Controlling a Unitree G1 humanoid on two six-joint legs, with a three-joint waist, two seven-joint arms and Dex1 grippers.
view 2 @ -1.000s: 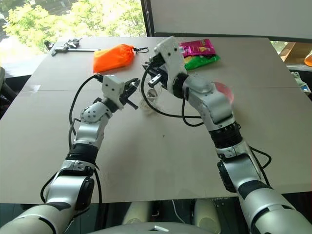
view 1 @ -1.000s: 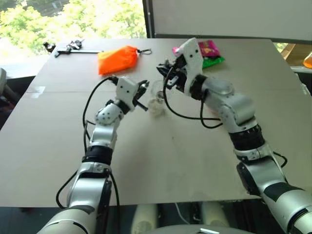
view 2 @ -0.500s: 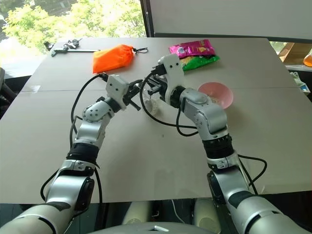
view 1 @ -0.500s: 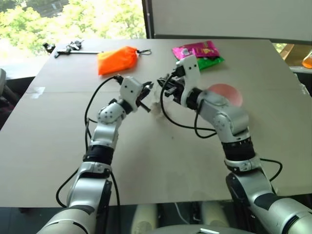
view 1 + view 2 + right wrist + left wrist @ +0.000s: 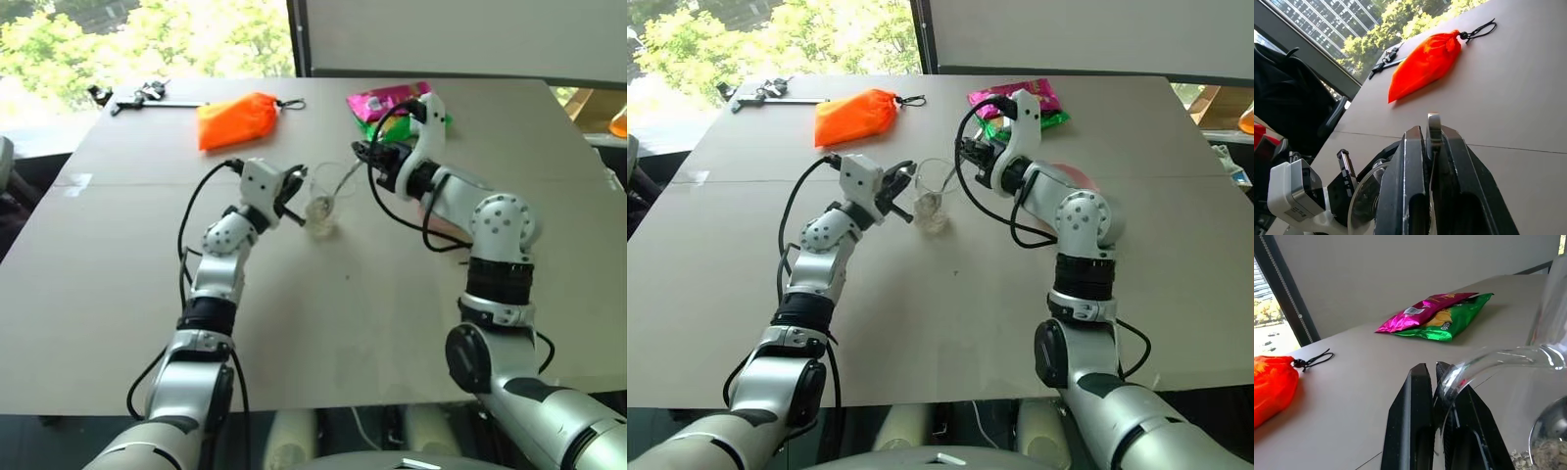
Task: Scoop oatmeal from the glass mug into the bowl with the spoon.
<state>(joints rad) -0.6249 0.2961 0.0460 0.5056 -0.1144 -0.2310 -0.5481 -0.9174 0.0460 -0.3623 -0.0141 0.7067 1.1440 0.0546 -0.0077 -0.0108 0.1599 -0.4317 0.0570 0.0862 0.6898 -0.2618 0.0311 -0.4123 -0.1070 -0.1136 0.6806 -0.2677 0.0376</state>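
The glass mug (image 5: 321,199) stands mid-table with pale oatmeal (image 5: 318,209) at its bottom. My left gripper (image 5: 292,191) is shut on the mug's thin handle (image 5: 1484,363), coming in from the mug's left. From the right, my right gripper (image 5: 361,155) is shut on the handle of the spoon (image 5: 343,180). The spoon slants down into the mug, and its oval end (image 5: 1551,443) sits low inside with oatmeal in it. The pink bowl (image 5: 439,223) lies to the right of the mug, mostly hidden behind my right forearm.
An orange pouch (image 5: 235,119) lies behind the mug to the left, with a black tool (image 5: 147,96) at the far left corner. Pink and green snack packets (image 5: 392,103) sit just behind my right gripper. Cables loop off both wrists.
My right arm has swung right and its wrist rolled, so the spoon now enters the mug from the right side. The forearm now covers the bowl. My left gripper kept its hold.
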